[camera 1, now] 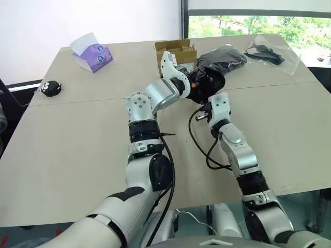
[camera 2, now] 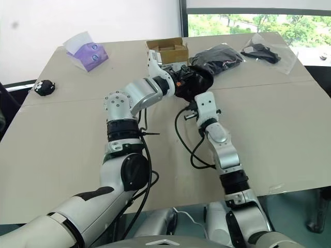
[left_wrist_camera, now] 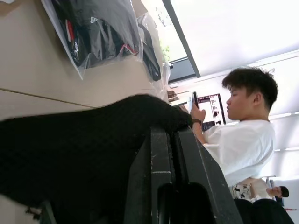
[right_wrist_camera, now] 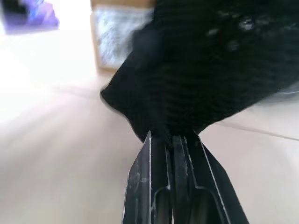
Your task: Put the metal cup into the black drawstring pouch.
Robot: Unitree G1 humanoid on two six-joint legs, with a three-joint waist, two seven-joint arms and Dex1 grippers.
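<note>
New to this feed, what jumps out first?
Both arms meet mid-table: the left hand and the right hand are each shut on the black drawstring pouch, held up between them. Behind it sit an open cardboard box and bagged black fabric bundles; a purple tissue box stands far left.

The right gripper [right_wrist_camera: 174,137] is seen with its two black fingers [right_wrist_camera: 154,163] pressed together, and a fold of the black drawstring pouch [right_wrist_camera: 205,70] is pinched between their tips. The pouch is held clear of the pale tabletop [right_wrist_camera: 60,177], its fabric spread wide above the pinched point. Behind it an open cardboard box [right_wrist_camera: 114,39] is seen on the table, and further off a blurred purple object [right_wrist_camera: 30,14] is made out.
</note>
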